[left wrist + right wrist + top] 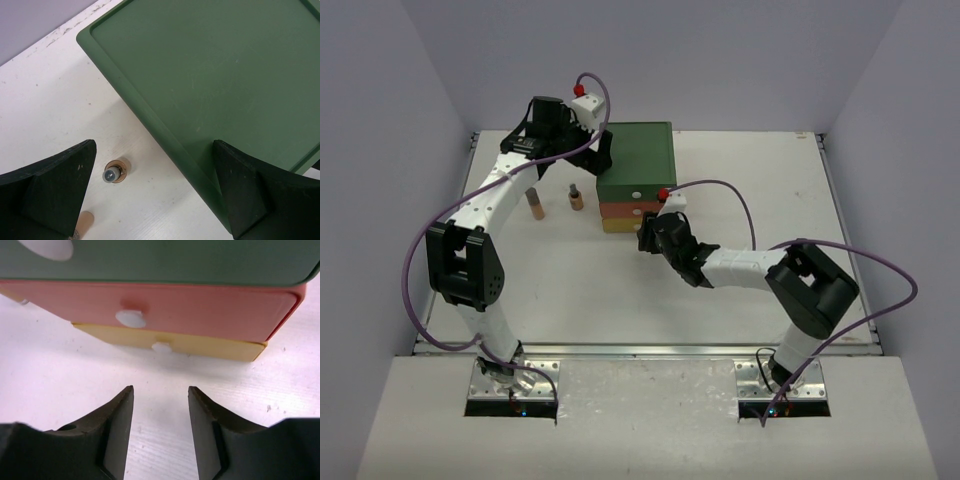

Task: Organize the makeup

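Our right gripper (161,390) sits part-open and empty, squared up to the white knob (161,347) of the yellow drawer (210,346), so we reckon we're opening a drawer, while our left gripper (155,144) hangs wide and empty above the peach tubes (576,198) standing beside the green box (210,75), and next we need a square pinch on that knob and a straight pull.

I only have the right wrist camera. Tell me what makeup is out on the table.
Observer: Two tubes stand upright on the table, left of the drawer box and apart from it: the nearer tube and the farther tube.
Operator: Now report the left gripper.
Observer: The left gripper hangs above the drawer box's left edge, fingers wide apart, holding nothing.
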Robot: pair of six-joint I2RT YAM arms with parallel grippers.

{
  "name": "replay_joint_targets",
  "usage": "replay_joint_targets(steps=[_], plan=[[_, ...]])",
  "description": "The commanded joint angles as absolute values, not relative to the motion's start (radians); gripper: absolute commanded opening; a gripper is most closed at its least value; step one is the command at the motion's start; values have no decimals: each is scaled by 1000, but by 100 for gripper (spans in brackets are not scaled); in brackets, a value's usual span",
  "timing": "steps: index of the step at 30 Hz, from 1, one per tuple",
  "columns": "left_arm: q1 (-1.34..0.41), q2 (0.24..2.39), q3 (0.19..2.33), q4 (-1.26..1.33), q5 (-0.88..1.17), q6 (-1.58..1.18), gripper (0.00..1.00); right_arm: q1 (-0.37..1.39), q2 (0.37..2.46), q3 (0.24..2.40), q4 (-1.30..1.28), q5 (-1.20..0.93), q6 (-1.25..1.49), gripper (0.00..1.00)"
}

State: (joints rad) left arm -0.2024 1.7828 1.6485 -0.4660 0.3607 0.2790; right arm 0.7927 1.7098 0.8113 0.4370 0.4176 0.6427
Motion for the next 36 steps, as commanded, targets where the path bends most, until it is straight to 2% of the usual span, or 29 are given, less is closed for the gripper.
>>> replay_joint_targets(steps=[1,3,6,14,20,23,28,36], plan=[[-213,1797,1646,-477,372,273,100,810,1719,806,526,403,659,51],[-213,1798,1650,-478,371,268,100,810,1754,798,579,416,669,57],[-213,1796,1655,-479,367,264,100,810,1827,799,677,448,672,60],[-213,1787,1651,-477,359,258,100,810,1930,838,767,522,682,60],[-213,1784,1649,-477,356,266,100,810,1969,877,761,567,716,57],[-213,1786,1651,-477,356,268,100,809,1992,890,761,590,729,50],[-213,1786,1651,-476,353,268,100,805,2009,894,761,606,778,44],[-213,1790,1649,-477,360,272,100,804,2030,937,788,573,750,43]])
